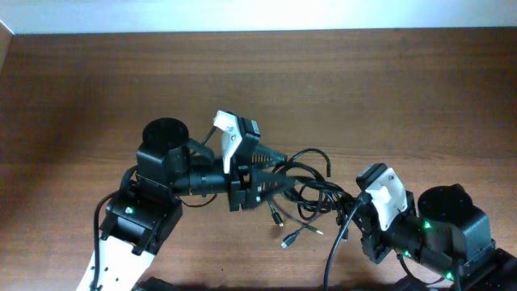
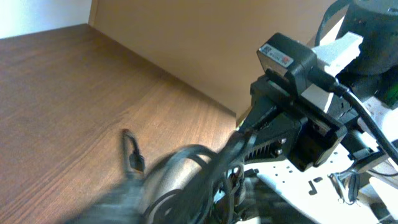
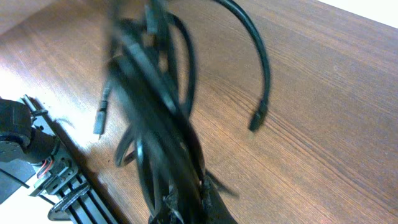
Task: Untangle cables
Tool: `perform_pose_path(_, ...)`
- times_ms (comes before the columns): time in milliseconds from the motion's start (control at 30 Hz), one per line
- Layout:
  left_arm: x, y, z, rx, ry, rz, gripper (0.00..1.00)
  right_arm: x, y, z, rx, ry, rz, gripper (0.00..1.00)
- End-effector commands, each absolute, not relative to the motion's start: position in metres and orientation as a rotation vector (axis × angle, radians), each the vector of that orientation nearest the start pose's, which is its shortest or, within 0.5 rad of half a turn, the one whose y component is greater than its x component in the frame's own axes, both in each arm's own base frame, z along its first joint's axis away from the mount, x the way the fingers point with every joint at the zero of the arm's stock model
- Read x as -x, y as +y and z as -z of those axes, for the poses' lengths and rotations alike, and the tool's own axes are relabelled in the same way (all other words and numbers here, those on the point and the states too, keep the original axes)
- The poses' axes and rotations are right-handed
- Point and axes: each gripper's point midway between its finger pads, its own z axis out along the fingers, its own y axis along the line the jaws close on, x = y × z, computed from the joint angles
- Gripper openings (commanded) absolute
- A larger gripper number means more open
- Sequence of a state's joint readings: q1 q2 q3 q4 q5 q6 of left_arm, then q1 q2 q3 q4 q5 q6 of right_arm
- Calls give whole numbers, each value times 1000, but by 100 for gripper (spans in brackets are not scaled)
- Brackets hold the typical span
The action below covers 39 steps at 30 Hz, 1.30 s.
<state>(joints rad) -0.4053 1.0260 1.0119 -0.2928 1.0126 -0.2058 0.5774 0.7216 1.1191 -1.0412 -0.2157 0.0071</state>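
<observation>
Cables (image 1: 311,192): black tangle sits over the counter (image 1: 363,81) between both arms, right jaws clamped on its strands, likely as an anchor, left jaws half open, whether moving untellable, seemingly placed to tease loops apart.

Brown wood-grain worktop (image 1: 89,81) under both jaws, runs wide to every side of them. Pale strip (image 1: 258,14) along far edge, well beyond jaws, maybe wall, can't tell. Left wrist view: plain tan panel (image 2: 186,43) rising at worktop edge, out ahead of jaws. Right wrist view: white bit (image 3: 373,9) in top corner, past worktop edge.
</observation>
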Motion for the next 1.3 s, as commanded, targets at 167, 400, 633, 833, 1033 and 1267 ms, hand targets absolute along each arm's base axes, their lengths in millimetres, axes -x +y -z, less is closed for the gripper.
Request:
perform_pose_path(167,-191,-238,-309,-1259,1589,1078,99,-159,149,-290,756,2141,-566,4)
perform_pose_path(400,-172,-226,-276,-1494,1521,936,99,-146,173,-308,900,2009,-718,4)
perform_pose_path(633,-197,-212,-255,-1488,1646,707,99,-114,200,-333,1149,1763,-928,4)
perform_pose_path(833,-179,-222,-268,-1540,1508,828,89,-108,210,-354,1186,1631,-998,4)
perform_pose_path(1033,-159,-230,-284,-1558,1376,975,14,-110,212,-362,1182,1590,-992,4)
perform_pose_path(1267,-179,-222,-267,-1514,1546,848,0,-156,175,-321,817,1978,-735,30)
